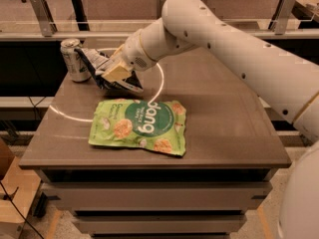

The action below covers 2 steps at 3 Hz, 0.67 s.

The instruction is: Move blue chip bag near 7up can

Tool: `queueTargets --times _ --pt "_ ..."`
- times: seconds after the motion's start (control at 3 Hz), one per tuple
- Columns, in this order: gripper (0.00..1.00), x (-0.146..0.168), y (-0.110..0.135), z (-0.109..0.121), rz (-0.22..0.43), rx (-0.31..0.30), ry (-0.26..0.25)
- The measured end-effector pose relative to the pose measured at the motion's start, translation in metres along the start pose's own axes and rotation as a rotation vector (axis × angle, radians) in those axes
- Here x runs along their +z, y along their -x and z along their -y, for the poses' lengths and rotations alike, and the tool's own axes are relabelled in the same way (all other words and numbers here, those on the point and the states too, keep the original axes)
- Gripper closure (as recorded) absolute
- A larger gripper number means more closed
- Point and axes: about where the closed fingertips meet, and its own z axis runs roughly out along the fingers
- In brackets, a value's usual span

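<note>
Starting up front: the green bag [139, 126] lies flat on the near half of the table [224, 133], not part of this job. Just behind it the gripper [108, 76] hangs low over the top, letting go of the blue bag [93, 63], which sticks out tilted toward the far-left corner. The can [75, 59] stands upright right there, just beside the bag; can't tell if they touch. So I'd call this the placing step, pretty much at the spot. Next move imo: finish letting go, back out without knocking the can. Tabletop is smooth brown with a curved glare streak [160, 83] across it; past the far edge there's a rail [40, 14] with metal posts and dim floor.
</note>
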Motion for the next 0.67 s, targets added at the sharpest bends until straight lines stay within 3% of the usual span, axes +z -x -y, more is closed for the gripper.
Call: queueTargets --times 0.33,0.67 --pt "0.12 0.0103 -0.0112 0.0071 -0.025 0.018 -0.019" --pt "0.0 0.0117 -0.0103 0.006 -0.024 0.017 -0.015"
